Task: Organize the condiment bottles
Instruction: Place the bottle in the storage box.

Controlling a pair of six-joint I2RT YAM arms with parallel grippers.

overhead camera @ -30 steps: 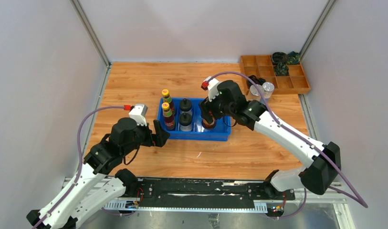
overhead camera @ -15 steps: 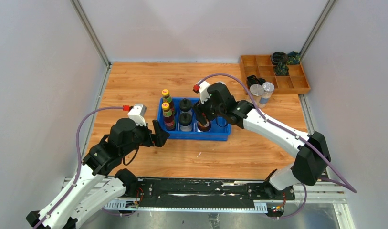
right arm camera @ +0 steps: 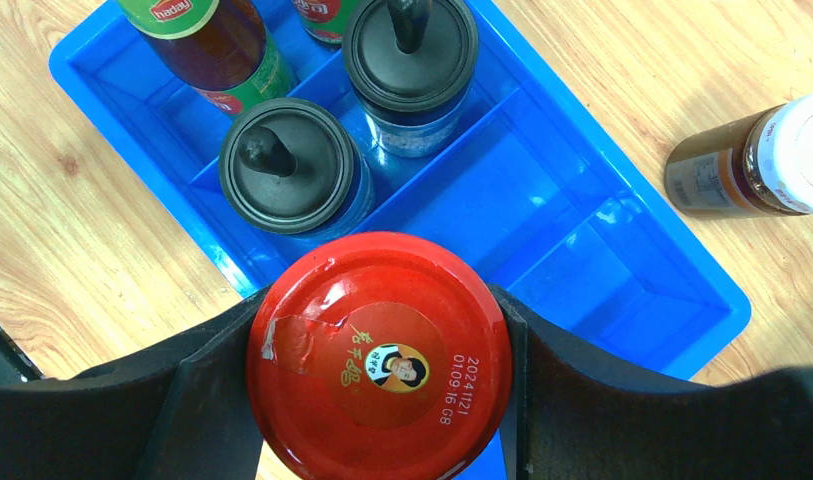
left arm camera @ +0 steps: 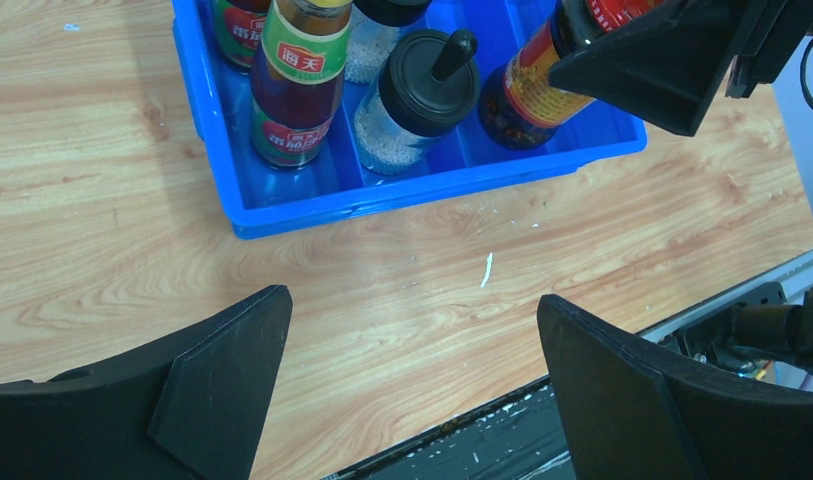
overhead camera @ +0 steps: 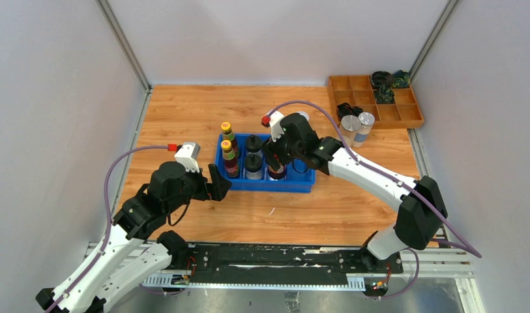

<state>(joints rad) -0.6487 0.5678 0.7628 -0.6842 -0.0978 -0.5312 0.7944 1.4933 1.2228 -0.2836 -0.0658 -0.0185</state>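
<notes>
The red-lidded jar (right arm camera: 380, 355) is being pinched at its lid by the jaws of the right gripper (right arm camera: 382, 345). Its lower part is being held inside the blue bin (overhead camera: 294, 187), just right of the near black-lidded shaker (overhead camera: 253, 164); whether its base is touching the floor cannot be told. The far shaker (overhead camera: 253, 143) and the two yellow-capped sauce bottles (overhead camera: 228, 155) are being housed upright in the bin's left columns. The white-lidded dark jar (right arm camera: 752, 165) is being left on the table beyond the bin, and two silver-lidded jars (overhead camera: 357, 124) beside the wooden tray (overhead camera: 412, 120) at far right. The left gripper (left arm camera: 412, 390) is being held near the bin's near left corner, jaws spread around nothing.
</notes>
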